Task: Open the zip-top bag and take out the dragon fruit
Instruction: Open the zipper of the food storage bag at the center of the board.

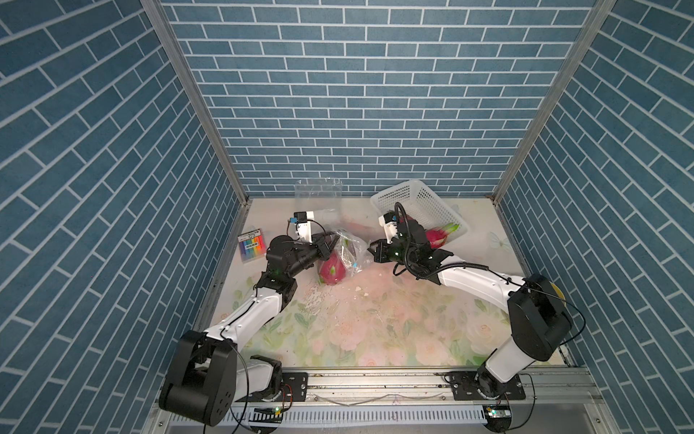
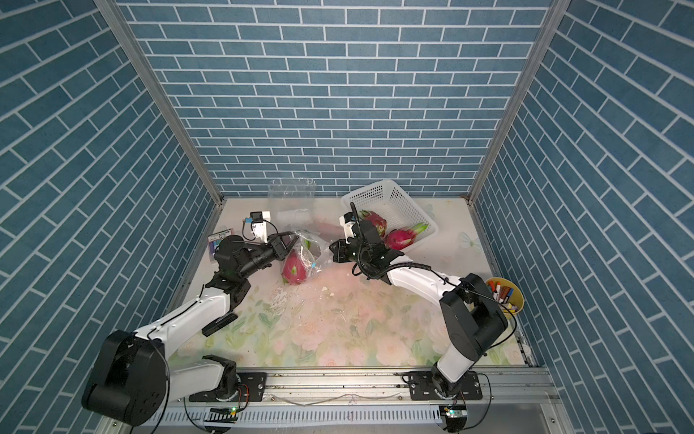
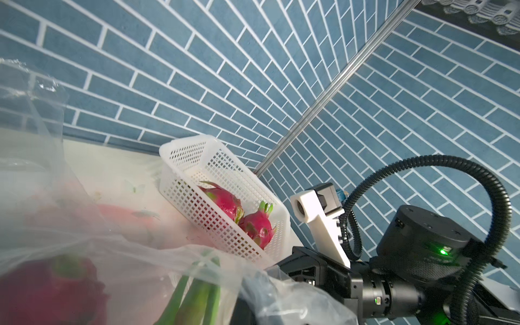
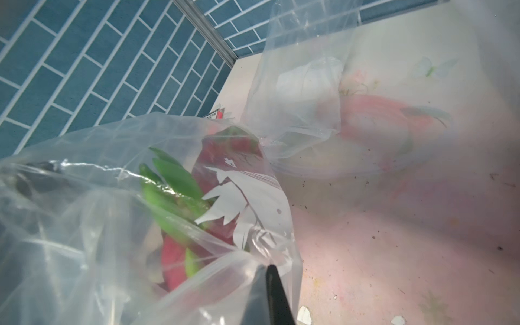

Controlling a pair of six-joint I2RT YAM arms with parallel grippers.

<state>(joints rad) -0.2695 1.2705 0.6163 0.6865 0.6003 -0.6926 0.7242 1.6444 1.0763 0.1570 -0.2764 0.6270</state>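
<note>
Zip-top bag (image 1: 351, 248) holds two dragon fruits (image 1: 330, 271); basket (image 1: 413, 186), back-right of counter (image 1: 375, 323), holds two more.
Left fingers (image 1: 332, 239) and right fingers (image 1: 371, 250) pinched shut on bag film; fruit between them, untouched.

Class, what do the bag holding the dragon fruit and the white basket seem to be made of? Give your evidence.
Zip-top bag: thin clear plastic film, glossy; creased, dragon fruit shows through. Basket: probably rigid moulded plastic, white; regular grid of holes.
</note>
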